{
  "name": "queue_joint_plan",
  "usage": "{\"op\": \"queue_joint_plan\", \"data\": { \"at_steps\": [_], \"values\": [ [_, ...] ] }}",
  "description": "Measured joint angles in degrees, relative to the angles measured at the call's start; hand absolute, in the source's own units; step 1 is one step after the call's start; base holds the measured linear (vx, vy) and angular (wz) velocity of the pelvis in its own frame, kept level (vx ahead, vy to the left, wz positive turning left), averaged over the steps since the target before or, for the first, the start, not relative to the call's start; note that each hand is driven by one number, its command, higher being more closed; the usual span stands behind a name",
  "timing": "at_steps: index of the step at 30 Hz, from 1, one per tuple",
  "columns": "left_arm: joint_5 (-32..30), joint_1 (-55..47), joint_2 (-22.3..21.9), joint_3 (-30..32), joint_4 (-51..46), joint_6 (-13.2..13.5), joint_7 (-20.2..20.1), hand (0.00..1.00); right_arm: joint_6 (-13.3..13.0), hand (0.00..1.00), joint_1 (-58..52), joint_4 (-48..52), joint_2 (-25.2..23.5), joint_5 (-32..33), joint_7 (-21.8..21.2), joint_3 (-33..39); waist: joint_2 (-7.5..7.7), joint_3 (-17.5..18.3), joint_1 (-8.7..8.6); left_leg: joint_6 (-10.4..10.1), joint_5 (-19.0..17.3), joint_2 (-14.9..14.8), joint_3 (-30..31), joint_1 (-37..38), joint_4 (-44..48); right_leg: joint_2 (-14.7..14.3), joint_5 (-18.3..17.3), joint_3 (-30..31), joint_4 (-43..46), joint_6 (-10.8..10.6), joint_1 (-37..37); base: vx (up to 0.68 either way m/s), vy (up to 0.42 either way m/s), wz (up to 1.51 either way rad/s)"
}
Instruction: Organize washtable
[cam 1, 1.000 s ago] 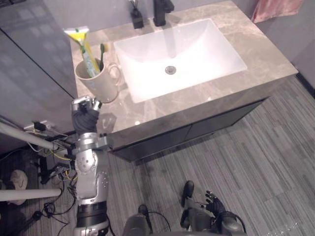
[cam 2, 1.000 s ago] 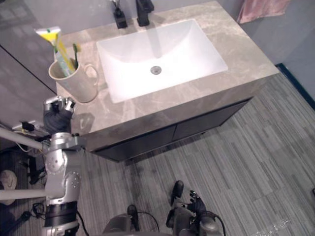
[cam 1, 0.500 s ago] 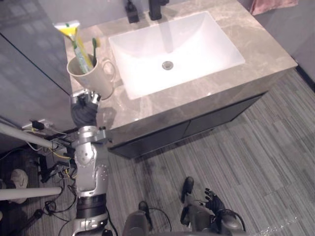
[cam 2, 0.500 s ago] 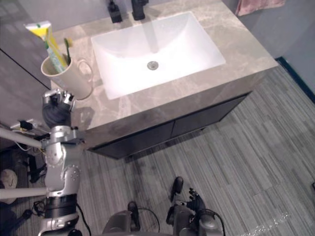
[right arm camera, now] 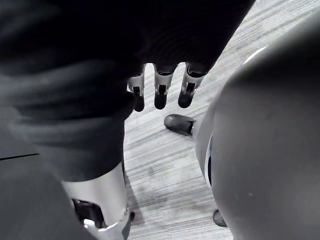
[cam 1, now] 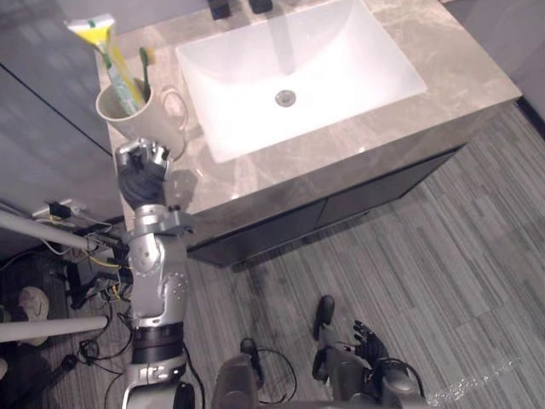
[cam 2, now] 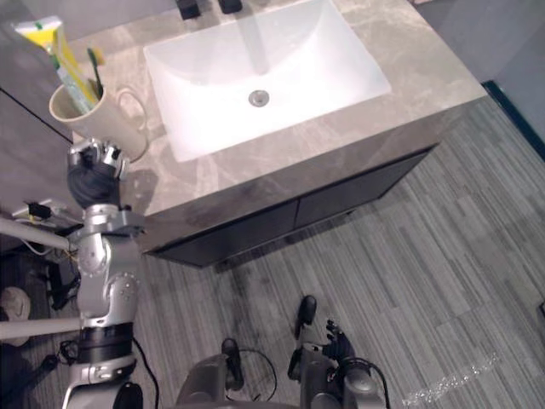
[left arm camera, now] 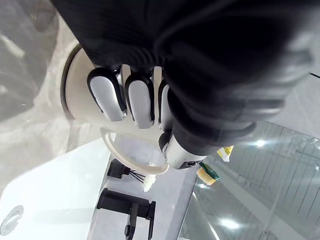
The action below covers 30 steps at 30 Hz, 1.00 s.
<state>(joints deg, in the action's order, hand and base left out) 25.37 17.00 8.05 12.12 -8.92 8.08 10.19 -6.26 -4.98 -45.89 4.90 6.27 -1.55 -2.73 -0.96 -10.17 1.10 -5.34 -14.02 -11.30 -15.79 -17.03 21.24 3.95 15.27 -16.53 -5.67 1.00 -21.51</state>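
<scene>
A cream mug (cam 1: 128,119) stands upright on the stone counter's left end, holding a yellow toothpaste tube (cam 1: 115,64) and a green toothbrush (cam 1: 143,64). My left hand (cam 1: 140,170) is raised just in front of the mug at the counter's front edge, its fingers (left arm camera: 107,95) curled and holding nothing. In the left wrist view they lie close against the mug's outer wall (left arm camera: 75,100) beside its handle (left arm camera: 130,162); I cannot tell whether they touch. My right hand (cam 1: 370,348) hangs low over the floor, fingers (right arm camera: 160,92) relaxed and empty.
A white rectangular sink (cam 1: 341,60) takes up the middle of the counter (cam 1: 477,72), with a black faucet (left arm camera: 125,202) and a small black item (cam 1: 219,7) behind it. Dark cabinet fronts (cam 1: 341,204) lie below. A grey wall panel (cam 1: 43,145) stands left of the mug.
The whole picture has shifted as the camera moved. My left hand has stayed just in front of the mug with its fingers curled. The mug and the right hand keep their places.
</scene>
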Motion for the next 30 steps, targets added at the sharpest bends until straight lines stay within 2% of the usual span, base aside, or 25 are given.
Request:
{"op": "queue_joint_plan", "data": {
  "at_steps": [11, 20, 27, 30],
  "values": [
    [-0.19, 1.17, 0.05, 1.2, 0.11, -0.11, 1.25, 1.0, 0.03, 0.0, -0.92, 1.67, -0.06, 0.0, -0.01, -0.09, 0.06, -0.08, 0.01, 0.06, -0.59, -0.46, -0.16, -0.58, 1.35, -0.3, 0.26, 0.36, 0.0, -0.31, -0.11, 0.03, 0.042, -0.02],
    [-0.29, 4.77, 2.24, 2.06, 0.76, -0.47, 1.86, 1.0, 0.06, 0.0, -1.64, 3.59, -0.06, 0.0, -0.06, -0.1, 0.52, -0.69, 0.03, 0.04, -0.88, -0.8, -0.02, -2.34, 2.95, -0.44, 0.47, 0.46, 0.0, -0.47, -1.24, 0.01, 0.037, -0.01],
    [-1.4, 6.23, 4.72, 2.13, 2.94, -2.73, 1.94, 1.0, 0.2, 0.0, -1.95, 4.61, 0.0, 0.0, -1.1, -0.11, 0.55, -1.03, 0.05, 0.1, -1.13, -0.99, -0.03, -3.34, 3.92, -0.48, 0.65, 0.59, 0.0, -0.62, -1.93, 0.02, 0.064, -0.02],
    [-1.45, 6.99, 5.18, 2.13, 2.94, -2.88, 0.97, 1.0, 0.2, 0.0, -1.94, 4.81, 0.02, 0.0, -1.14, -0.11, 0.68, -1.68, 0.24, 0.01, -1.38, -1.51, -0.04, -3.6, 4.6, -0.81, 0.67, 0.55, 0.0, -0.6, -1.92, 0.02, 0.061, -0.02]
  ]
}}
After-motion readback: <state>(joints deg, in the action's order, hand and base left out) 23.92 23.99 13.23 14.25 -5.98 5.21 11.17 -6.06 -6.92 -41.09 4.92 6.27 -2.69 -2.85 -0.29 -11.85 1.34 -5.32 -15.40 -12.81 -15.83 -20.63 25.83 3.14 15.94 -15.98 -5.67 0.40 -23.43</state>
